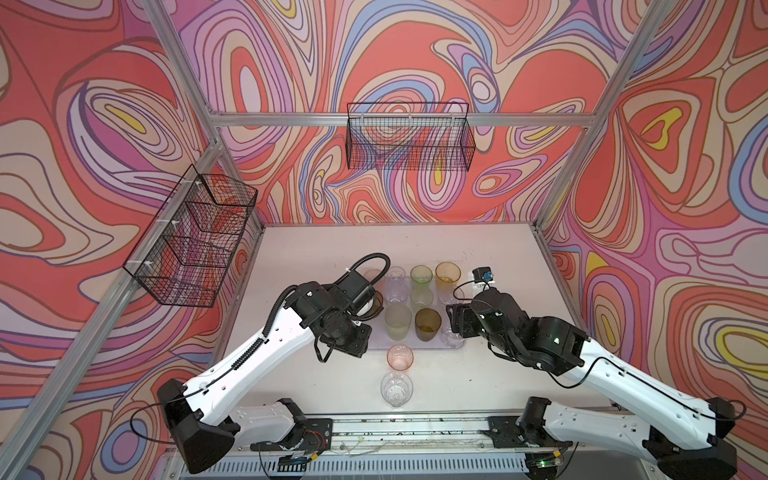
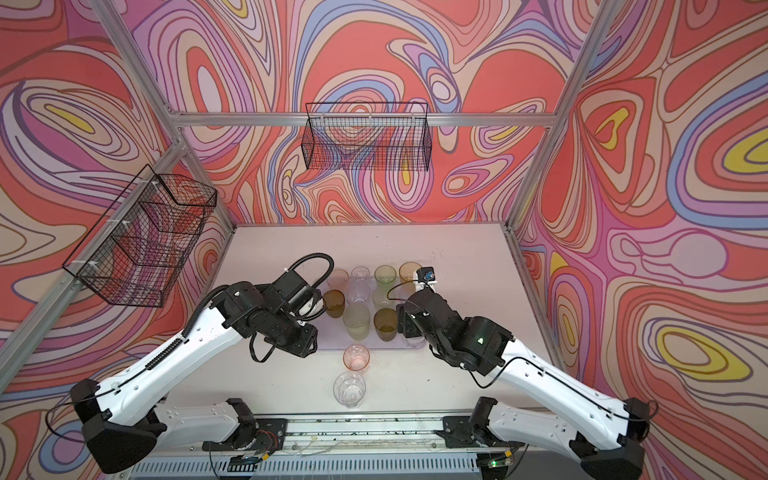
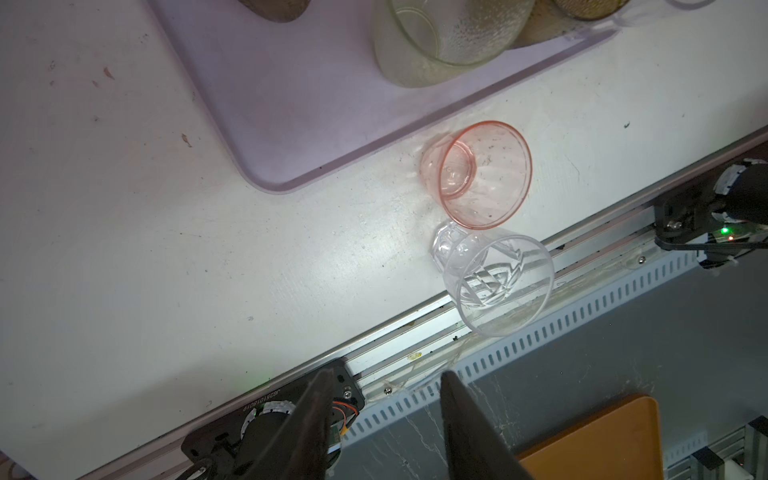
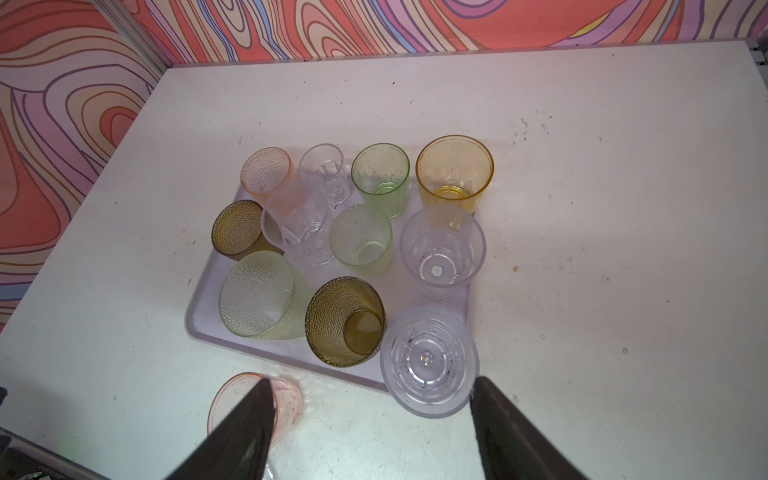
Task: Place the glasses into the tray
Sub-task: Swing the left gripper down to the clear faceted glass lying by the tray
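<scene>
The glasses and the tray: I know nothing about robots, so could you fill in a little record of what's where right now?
tray: pale lavender, flat on the white table
on tray: eleven glasses, upright; clear, green, amber, pink, olive-brown
off tray: two, a pink glass and a clear glass, upright on the table just off the tray's near edge
left jaws: apart, empty
right jaws: apart, empty
left to do: two glasses
</scene>
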Controlling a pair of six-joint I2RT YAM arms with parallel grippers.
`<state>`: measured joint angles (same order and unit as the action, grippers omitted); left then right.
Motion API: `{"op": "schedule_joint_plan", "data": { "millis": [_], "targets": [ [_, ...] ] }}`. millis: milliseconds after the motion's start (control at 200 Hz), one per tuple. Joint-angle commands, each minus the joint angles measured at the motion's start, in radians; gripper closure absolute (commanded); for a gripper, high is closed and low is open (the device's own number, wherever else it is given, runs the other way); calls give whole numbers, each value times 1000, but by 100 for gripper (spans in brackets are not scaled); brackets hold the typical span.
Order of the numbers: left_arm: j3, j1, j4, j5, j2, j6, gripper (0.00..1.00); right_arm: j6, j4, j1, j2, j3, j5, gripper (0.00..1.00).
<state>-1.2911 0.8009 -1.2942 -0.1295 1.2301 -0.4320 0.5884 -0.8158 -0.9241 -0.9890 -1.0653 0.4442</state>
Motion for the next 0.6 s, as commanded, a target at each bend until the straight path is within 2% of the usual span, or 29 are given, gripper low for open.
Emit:
{"op": "schedule_joint_plan", "data": {
  "millis": [0,280,396,596],
  "targets": [
    [50,64,53,28,-42,-51,54,-6,12,-4,8,11,-1,23],
    [156,182,130,80,-72,-124,54,-6,11,-4,-3,7,-2,23],
    [187,228,166,109,-50,-160,53,-3,8,-4,-2,7,-1,23],
    [228,275,246,92,-1,-191,54,2,-6,-4,2,5,3,23]
  ]
}}
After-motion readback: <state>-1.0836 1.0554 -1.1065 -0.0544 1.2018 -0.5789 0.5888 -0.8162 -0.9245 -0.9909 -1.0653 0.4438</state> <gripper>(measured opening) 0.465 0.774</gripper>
